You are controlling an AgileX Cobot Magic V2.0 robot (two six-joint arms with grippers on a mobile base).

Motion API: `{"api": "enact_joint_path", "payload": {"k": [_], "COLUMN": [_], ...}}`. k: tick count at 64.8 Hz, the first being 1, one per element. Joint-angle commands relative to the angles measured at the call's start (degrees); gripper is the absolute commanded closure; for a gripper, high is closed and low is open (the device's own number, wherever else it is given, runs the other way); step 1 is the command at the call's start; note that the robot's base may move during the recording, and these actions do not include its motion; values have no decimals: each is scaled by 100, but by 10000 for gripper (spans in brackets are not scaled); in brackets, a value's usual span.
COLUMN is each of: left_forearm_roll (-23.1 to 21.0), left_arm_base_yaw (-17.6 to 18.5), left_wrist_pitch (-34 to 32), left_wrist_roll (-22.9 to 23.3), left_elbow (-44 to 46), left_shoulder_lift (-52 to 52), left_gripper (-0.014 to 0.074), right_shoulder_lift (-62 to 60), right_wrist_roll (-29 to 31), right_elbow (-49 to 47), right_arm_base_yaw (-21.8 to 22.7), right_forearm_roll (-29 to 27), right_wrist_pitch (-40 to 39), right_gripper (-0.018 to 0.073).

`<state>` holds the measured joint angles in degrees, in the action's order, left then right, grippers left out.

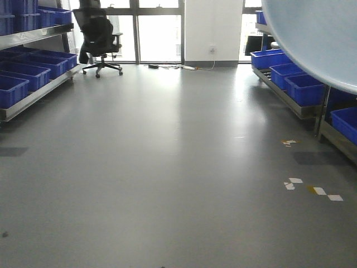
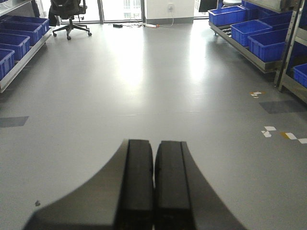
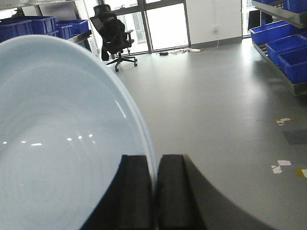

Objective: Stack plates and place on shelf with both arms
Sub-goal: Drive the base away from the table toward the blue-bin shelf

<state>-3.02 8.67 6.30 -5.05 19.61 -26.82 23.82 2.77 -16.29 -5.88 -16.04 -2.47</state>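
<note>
My right gripper (image 3: 155, 165) is shut on the rim of a large glossy white plate (image 3: 57, 143) with a faint blue tint. The plate stands on edge and fills the left half of the right wrist view. The same plate shows as a pale blue curved disc (image 1: 318, 39) at the top right of the front view. My left gripper (image 2: 154, 151) is shut and empty, its two black fingers pressed together above the bare grey floor. A second plate is out of view.
Metal shelves with blue bins line the left side (image 1: 25, 75) and the right side (image 1: 293, 84). A black office chair (image 1: 99, 39) stands by the far windows. White tape marks (image 1: 312, 188) lie on the grey floor at right.
</note>
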Motion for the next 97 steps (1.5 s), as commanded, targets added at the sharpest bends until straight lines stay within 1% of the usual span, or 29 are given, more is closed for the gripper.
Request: {"api": "enact_joint_path", "payload": {"k": [1,97], "left_forearm_roll": [3,3], "left_arm_base_yaw": [19,19], "left_wrist_pitch": [-454,-454], "left_wrist_roll": [39,39], "left_elbow": [169,169], "left_shoulder_lift": [-9,-9], "left_gripper": [514,514], "right_shoulder_lift": [10,10], "right_wrist_roll": [17,17], "right_elbow": [-169,-169], "right_arm_base_yaw": [6,6], "right_forearm_roll": [-20,-20], "right_wrist_pitch": [-584,-584], "right_gripper": [511,511]}}
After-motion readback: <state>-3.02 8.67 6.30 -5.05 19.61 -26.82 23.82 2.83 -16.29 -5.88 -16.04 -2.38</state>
